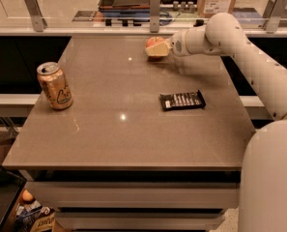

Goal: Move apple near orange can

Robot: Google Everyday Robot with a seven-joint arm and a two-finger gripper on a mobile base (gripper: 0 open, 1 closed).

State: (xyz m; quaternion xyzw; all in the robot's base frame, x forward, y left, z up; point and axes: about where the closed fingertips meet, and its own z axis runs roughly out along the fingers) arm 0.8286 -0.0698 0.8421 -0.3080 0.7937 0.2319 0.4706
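Observation:
The apple (155, 41), red-orange with a yellowish patch, is at the far middle of the table, and only its top shows. My gripper (156, 50) reaches in from the right and is closed around the apple's lower part, at or just above the tabletop. The orange can (55, 85) stands upright near the table's left edge, far to the left of the apple and nearer the camera.
A flat black rectangular object (182, 100) lies right of the table's middle. My arm (239, 47) spans the table's far right corner. A rail with posts (155, 6) and a counter with a tray and a box run behind the table (123, 144).

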